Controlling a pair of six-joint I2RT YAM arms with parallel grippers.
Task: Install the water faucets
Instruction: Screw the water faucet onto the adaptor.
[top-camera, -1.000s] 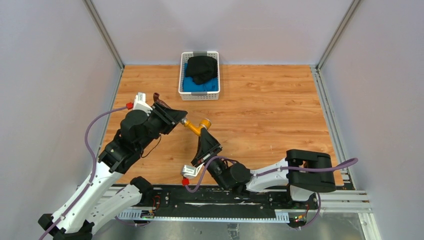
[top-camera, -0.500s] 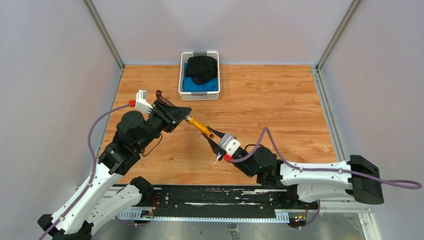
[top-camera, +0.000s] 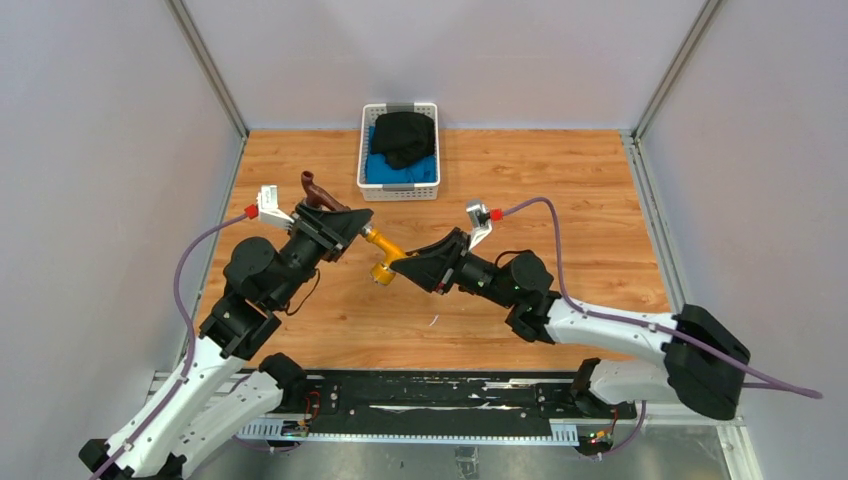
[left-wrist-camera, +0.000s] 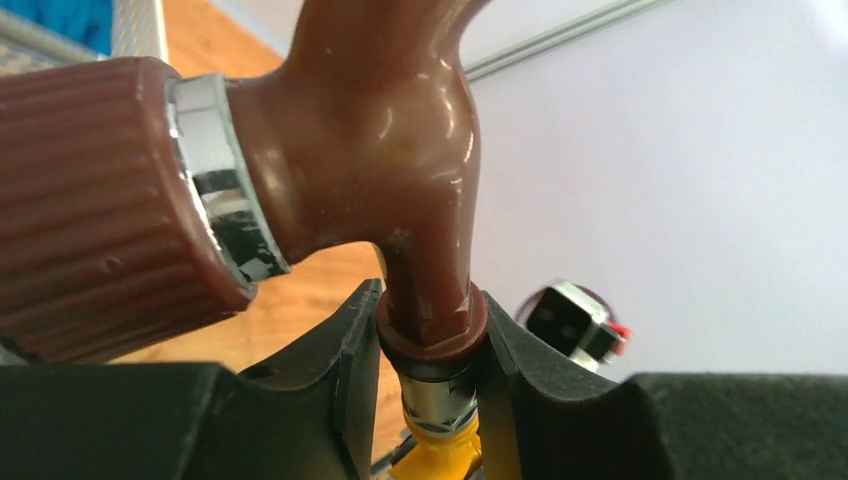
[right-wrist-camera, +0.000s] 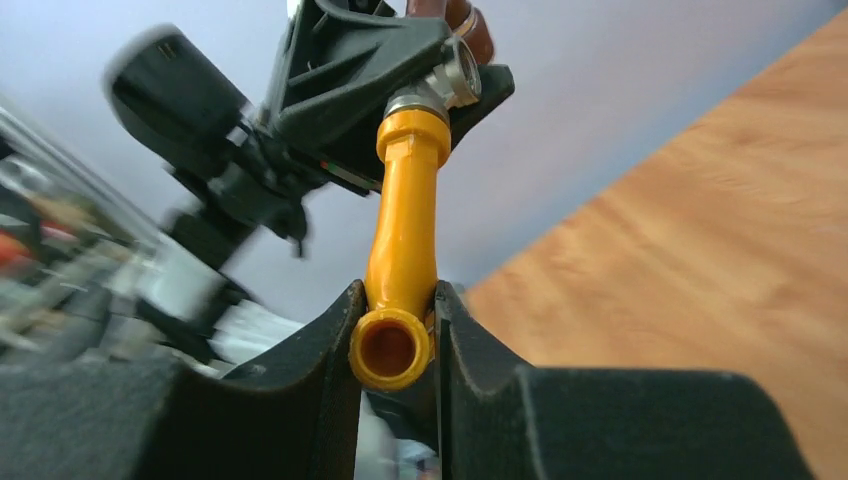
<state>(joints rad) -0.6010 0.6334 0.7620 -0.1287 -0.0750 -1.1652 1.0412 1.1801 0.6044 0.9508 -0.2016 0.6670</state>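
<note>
Top view: my left pincer clamps brown faucet at neck, up over table's left-centre. My right pincer pinches yellow faucet. Joined axis runs pincer to pincer, slanting down-right.
Left wrist: jaws narrow, tight on brown collar; yellow piece directly beyond.
Right wrist: jaws narrow, hugging yellow mouth; stem points straight away toward left pincer. Letting go with my right pincer looks next.

The reddish-brown faucet is shining glossy, with a ribbed knob and a silvery ring, the yellow-orange faucet is glowing plain, and the white lattice basket is showing black cloth and blue cloth on the orange wood-grain table.
</note>
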